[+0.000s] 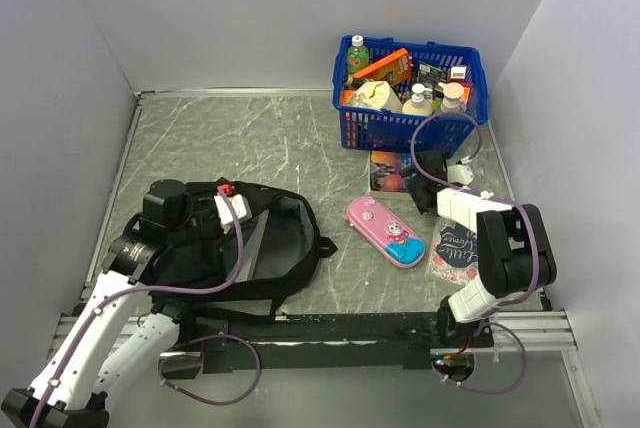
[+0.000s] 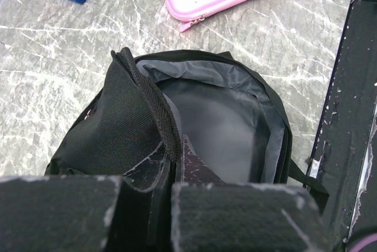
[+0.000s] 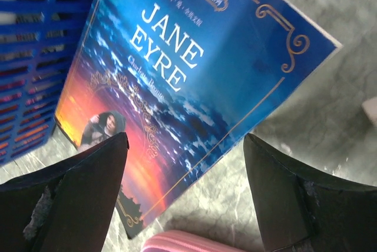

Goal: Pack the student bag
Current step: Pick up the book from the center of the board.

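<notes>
Left fingers (image 2: 235, 216) pinch the student bag's (image 2: 218, 116) open rim.

A blue paperback titled "Jane Eyre" (image 3: 194, 69) lies tilted on a grey marbled table (image 3: 330, 140), filling the upper and middle frame. Its cover shows clouds, an orange sunset and a small portrait. A blue plastic basket (image 3: 29, 87) runs along the left edge. The right gripper (image 3: 185, 140) hangs above, its black fingers (image 3: 88, 187) spread wide at the lower corners. A pink case (image 3: 182, 241) peeks in at bottom centre.
</notes>
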`<state>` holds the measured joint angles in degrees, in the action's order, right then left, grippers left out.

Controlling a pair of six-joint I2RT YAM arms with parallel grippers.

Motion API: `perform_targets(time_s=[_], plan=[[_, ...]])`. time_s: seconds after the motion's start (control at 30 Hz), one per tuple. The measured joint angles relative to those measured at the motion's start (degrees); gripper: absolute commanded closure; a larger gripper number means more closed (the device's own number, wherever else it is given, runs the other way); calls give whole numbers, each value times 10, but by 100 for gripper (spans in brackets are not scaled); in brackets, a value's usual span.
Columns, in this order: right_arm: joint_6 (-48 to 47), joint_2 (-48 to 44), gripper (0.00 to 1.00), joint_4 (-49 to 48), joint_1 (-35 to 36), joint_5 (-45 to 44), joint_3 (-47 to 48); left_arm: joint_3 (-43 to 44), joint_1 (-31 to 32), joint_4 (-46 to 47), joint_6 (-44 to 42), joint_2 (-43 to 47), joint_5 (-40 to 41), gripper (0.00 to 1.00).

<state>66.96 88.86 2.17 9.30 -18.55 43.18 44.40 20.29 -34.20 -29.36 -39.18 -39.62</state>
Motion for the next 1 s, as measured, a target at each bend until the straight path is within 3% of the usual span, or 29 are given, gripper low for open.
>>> perform_targets(time_s=[0.7, 1.0], plan=[[-21, -48, 17, -13, -15, 21, 0, 0, 0, 1, 1, 4, 0, 99], [-17, -29, 27, -10, -15, 19, 0, 0, 0, 0, 3, 4, 0, 99]])
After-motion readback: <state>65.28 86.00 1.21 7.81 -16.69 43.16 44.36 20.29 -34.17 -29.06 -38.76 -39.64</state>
